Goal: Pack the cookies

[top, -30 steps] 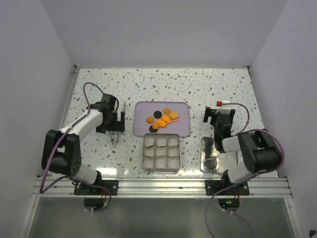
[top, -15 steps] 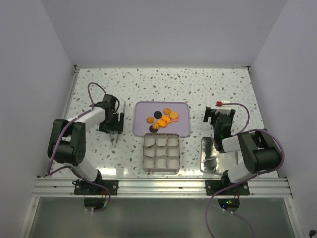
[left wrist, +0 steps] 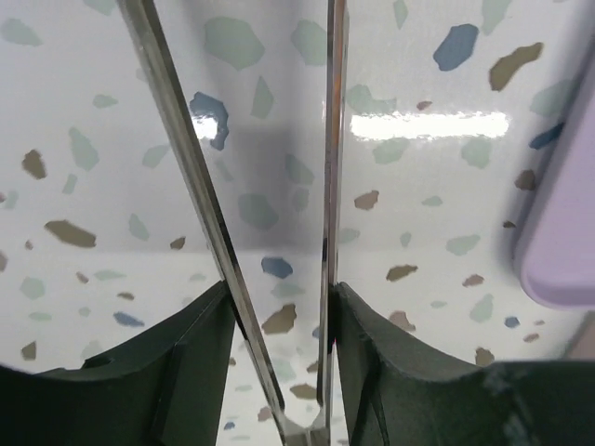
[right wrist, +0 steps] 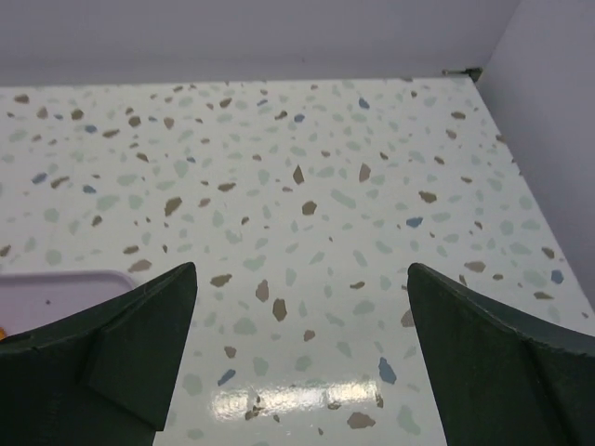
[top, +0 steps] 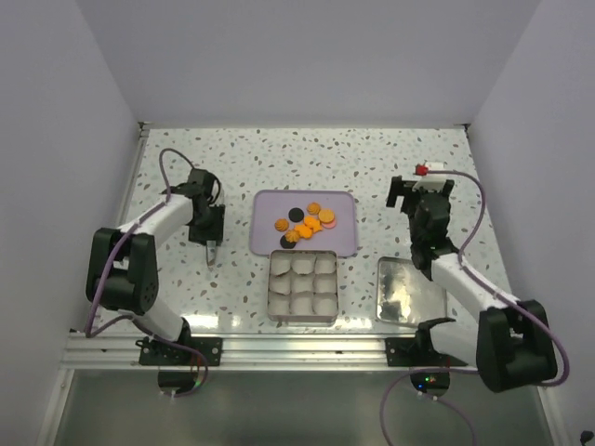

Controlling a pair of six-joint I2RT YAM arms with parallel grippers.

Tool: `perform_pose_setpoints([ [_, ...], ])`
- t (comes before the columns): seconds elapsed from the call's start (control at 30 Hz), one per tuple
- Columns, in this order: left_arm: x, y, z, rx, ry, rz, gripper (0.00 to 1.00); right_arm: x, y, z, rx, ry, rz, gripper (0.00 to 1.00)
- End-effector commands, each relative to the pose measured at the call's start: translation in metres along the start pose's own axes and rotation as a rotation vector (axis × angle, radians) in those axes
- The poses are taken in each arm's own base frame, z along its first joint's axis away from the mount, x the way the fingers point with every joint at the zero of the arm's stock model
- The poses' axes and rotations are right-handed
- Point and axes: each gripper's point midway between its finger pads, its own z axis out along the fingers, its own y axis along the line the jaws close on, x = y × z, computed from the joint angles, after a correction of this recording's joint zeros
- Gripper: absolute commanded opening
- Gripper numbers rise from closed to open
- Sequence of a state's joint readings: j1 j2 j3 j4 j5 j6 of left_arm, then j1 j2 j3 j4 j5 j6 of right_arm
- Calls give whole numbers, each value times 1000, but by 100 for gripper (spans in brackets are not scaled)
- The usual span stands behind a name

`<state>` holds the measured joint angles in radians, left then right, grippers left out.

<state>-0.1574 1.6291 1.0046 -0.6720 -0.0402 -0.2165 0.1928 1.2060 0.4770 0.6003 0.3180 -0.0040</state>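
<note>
The cookies [top: 307, 221], mostly orange with a few dark ones, lie in a loose pile on a lilac tray [top: 344, 243] at mid-table. My left gripper [top: 206, 228] sits left of that tray, pointing down at the table. In the left wrist view its fingers [left wrist: 282, 293] press against the two blades of metal tweezers [left wrist: 186, 158], whose tips [top: 212, 251] reach toward the far edge. My right gripper [top: 420, 197] hovers right of the tray, open and empty [right wrist: 302, 279] over bare speckled table.
A square tin [top: 271, 295] lined with white paper cups stands just in front of the tray. A shiny metal lid [top: 402, 290] lies to its right. The tray's edge shows in both wrist views [left wrist: 562, 251] [right wrist: 56, 288]. Walls close the table on three sides.
My left gripper's fingers have closed in on the tweezers and its arm has shifted slightly. My right arm has stretched out, carrying its open gripper farther from its base.
</note>
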Motion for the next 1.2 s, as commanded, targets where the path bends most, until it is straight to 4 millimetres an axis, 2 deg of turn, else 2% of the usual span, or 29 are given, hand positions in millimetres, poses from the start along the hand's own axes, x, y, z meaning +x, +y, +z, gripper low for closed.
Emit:
perform_pose_setpoints([
  [0.0,-27,-3,-60,31,-126,-34,50,-57,-4,-21,-10,-3,-2,99],
  [0.1,-20,-4,-81,41,-150,-41,50,-86,-6,-43,-7,80,80,99],
  [0.27,-9,-14,-93,89,-206,-62,50,-127,-1,-87,-69,185,202,99],
  [0.33,-7,-25,-103,145,-234,-66,50,-147,0,-109,-103,171,251,99],
  [0.4,-12,-28,-116,167,-281,-70,50,-160,-2,-123,-117,133,290,99],
  [0.43,-13,-30,-121,177,-292,-68,49,-173,-4,-138,-132,91,327,99],
  [0.57,-20,-34,-147,203,-344,-77,47,-185,-3,-163,-177,71,395,99],
  [0.73,-28,-50,-187,318,-417,-87,50,-179,19,-182,-300,157,441,99],
  [0.8,-29,-61,-200,382,-409,-76,50,-174,37,-191,-410,211,421,99],
  [0.9,-27,-81,-212,484,-387,-36,50,-149,43,-191,-404,328,452,99],
  [0.97,-26,-95,-217,508,-381,9,50,-132,52,-192,-426,407,488,99],
  [1.0,-26,-99,-213,500,-364,21,51,-126,60,-193,-459,437,501,99],
  [1.07,-24,-106,-210,494,-354,51,52,-108,62,-192,-418,520,567,99],
  [1.17,-27,-115,-207,485,-362,54,55,-109,77,-200,-530,510,576,99],
])
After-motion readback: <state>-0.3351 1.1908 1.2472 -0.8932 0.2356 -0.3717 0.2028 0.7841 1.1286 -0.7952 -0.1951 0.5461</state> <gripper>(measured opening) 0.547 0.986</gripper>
